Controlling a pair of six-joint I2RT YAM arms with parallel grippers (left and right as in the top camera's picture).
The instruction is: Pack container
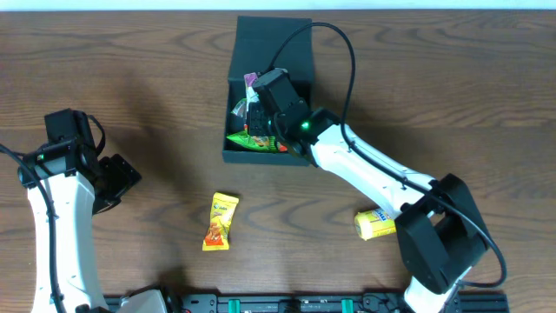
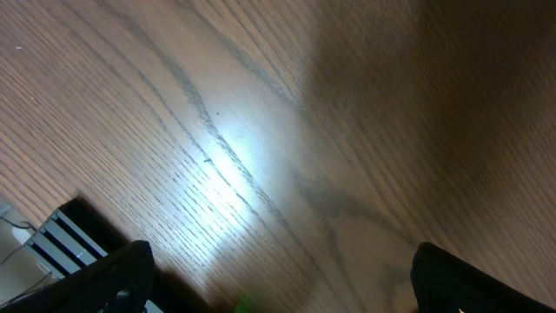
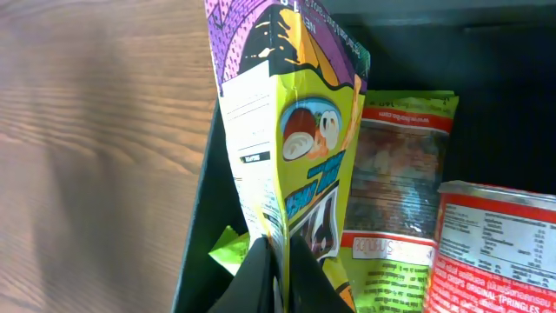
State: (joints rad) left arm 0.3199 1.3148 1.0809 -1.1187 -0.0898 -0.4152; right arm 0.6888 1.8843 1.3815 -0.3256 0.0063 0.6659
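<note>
The box point(image 1: 274, 43) is dark teal, matte and square, with its flat lid flap swung open, and it's directly under the right pincer point(image 3: 280, 271). That pincer is clamped on the edge of a purple-and-lime snack bag point(image 3: 295, 130). In the wrist view, a clear packet with red bands point(image 3: 400, 183) and a red can point(image 3: 495, 252) sit in the box to the right of the bag. The box's wall point(image 3: 204, 217) is tight on its left, with bare table point(image 1: 130, 52) beyond. Behind the pincer, a yellow packet point(image 1: 220, 221) and a yellow tub point(image 1: 375, 224) lie well apart from the box. The left pincer point(image 2: 282, 269) is spread wide over bare wood, far from the box.

Right gripper point(image 1: 259, 106) in container point(image 1: 274, 43), gripping packet point(image 1: 251, 87); orange pouch point(image 1: 220, 222), yellow can point(image 1: 375, 224) outside.
</note>
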